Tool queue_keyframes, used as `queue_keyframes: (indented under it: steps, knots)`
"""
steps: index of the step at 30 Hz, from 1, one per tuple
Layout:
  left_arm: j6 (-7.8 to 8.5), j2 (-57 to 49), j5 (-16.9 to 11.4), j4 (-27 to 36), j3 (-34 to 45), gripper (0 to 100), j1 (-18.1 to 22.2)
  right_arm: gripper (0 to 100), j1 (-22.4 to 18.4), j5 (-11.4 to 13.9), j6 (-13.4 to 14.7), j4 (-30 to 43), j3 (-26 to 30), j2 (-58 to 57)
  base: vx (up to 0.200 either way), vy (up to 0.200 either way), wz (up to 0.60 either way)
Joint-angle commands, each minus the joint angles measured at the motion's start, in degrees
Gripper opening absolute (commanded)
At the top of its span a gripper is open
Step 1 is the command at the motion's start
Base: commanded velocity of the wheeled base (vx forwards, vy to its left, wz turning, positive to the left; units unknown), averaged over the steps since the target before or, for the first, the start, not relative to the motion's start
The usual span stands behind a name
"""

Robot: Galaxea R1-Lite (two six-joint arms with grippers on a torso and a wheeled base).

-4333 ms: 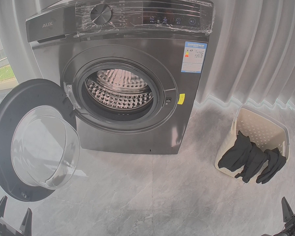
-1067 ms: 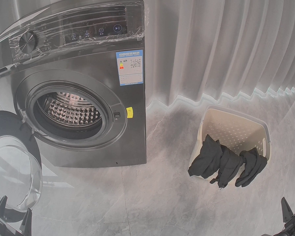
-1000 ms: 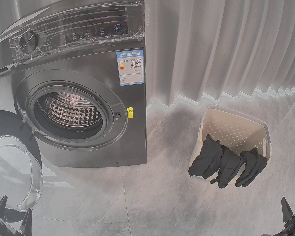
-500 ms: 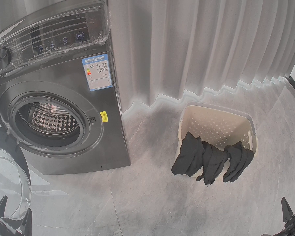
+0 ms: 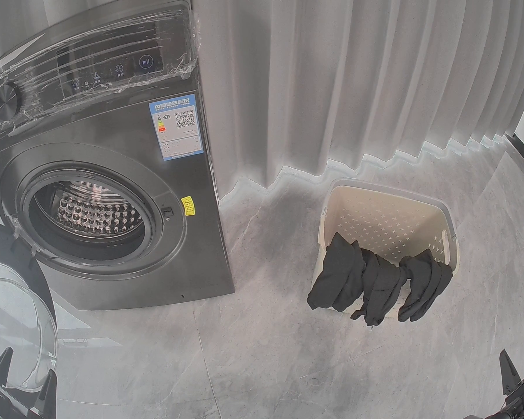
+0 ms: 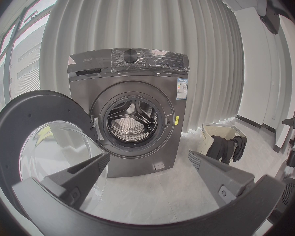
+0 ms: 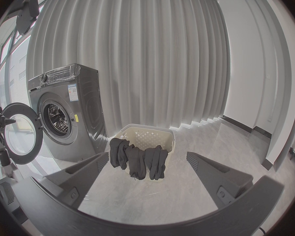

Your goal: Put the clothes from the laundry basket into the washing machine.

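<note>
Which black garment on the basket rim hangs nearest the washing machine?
The broadest garment, at the rim end toward the washing machine; the middle garment and third garment hang farther.

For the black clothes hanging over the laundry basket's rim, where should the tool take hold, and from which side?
Probably at the bunched fold where the black clothes cross the near rim of the laundry basket, coming from above on the front side with the open right tool. The fabric humps up there, and its ends hang free outside the wall.
</note>
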Motion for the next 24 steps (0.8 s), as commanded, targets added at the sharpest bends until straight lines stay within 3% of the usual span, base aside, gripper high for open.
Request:
queue_keyframes:
  steps: [1,3,13,24]
  knots:
    - [-0.01,-0.75,-0.02,0.0,1.01,100,0.02,100,0.05,0.01,-0.02,-0.01,1.01,-0.4,0.0,0.0,0.0]
    - [-0.01,-0.75,-0.02,0.0,1.01,100,0.02,100,0.05,0.01,-0.02,-0.01,1.01,-0.4,0.0,0.0,0.0]
    - [0.08,-0.75,-0.02,0.0,1.01,100,0.02,100,0.05,0.01,-0.02,-0.01,1.01,-0.4,0.0,0.0,-0.6]
    - [-0.01,-0.75,-0.02,0.0,1.01,100,0.02,100,0.05,0.01,-0.02,-0.01,1.01,-0.4,0.0,0.0,0.0]
